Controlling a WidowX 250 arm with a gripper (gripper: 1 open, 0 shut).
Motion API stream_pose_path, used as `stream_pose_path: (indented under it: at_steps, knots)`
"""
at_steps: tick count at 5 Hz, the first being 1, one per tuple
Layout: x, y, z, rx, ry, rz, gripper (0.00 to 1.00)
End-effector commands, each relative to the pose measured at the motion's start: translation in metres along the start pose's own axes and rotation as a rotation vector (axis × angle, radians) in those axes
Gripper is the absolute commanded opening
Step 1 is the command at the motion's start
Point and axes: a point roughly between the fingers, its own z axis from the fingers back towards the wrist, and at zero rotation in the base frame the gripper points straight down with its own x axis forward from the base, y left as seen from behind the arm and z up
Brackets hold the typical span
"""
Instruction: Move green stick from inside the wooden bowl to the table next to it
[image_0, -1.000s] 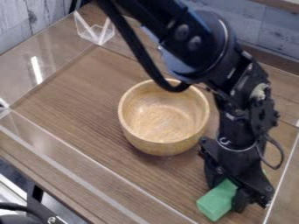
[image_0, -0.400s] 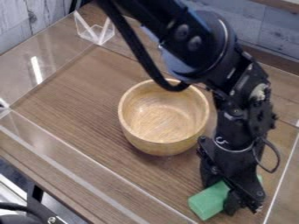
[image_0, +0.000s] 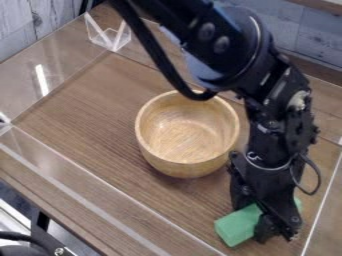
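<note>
The green stick (image_0: 239, 227) is outside the wooden bowl (image_0: 189, 132), low over the table (image_0: 94, 110) to the bowl's front right. My gripper (image_0: 267, 216) points straight down and is shut on the stick's middle. Only the stick's left part and a bit of its right end show from under the black fingers (image_0: 277, 222). I cannot tell whether the stick touches the tabletop. The bowl is upright and holds nothing, and the black arm reaches over its right rim.
Clear acrylic walls ring the tabletop, and the front wall (image_0: 80, 185) runs close to the stick. A small clear acrylic piece (image_0: 107, 36) stands at the back left. Bare wood lies left of the bowl.
The gripper and the green stick have shifted slightly left beside the bowl. The grip has stayed shut and the bowl has not moved.
</note>
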Motion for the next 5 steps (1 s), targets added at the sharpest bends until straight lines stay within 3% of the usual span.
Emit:
stream_pose_path:
  at_steps: [1,5]
  knots:
    - [0.0136,0.0019,0.0166,0.012,-0.076,-0.034,0.0]
    - [0.0136,0.0056,0.0126,0.025,-0.087,-0.076,0.0]
